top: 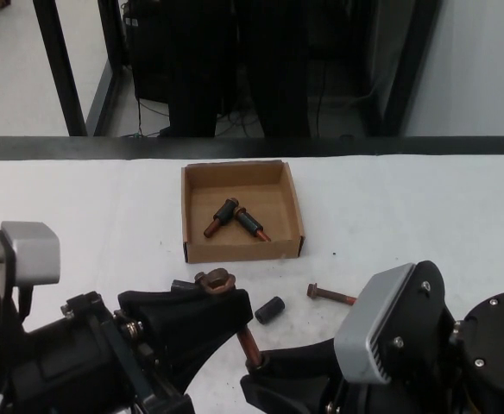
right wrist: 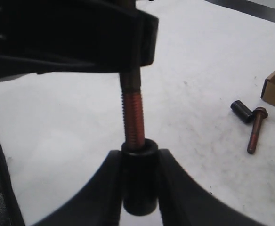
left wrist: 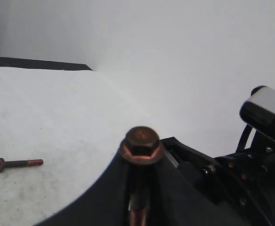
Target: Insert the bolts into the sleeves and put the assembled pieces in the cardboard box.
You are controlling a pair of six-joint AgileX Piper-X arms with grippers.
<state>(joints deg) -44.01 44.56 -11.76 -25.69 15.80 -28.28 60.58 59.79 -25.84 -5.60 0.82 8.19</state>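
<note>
While a coppery hex-headed bolt (left wrist: 141,143) (threads down) is clenched by the left hand (left wrist: 140,181), a black sleeve (right wrist: 140,181) is grasped by the right hand (right wrist: 140,193).

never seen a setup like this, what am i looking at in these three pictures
It is a robot: a left arm and a right arm, each ending in a two-finger claw. One picture looks down over the bench from behind the arms; the other two come from wrist cameras. The left claw grips a bolt, the right claw a sleeve, with the bolt's tip at its mouth. On the bench lie two loose bolts, two loose sleeves and a cardboard box holding two assembled pieces.
</note>
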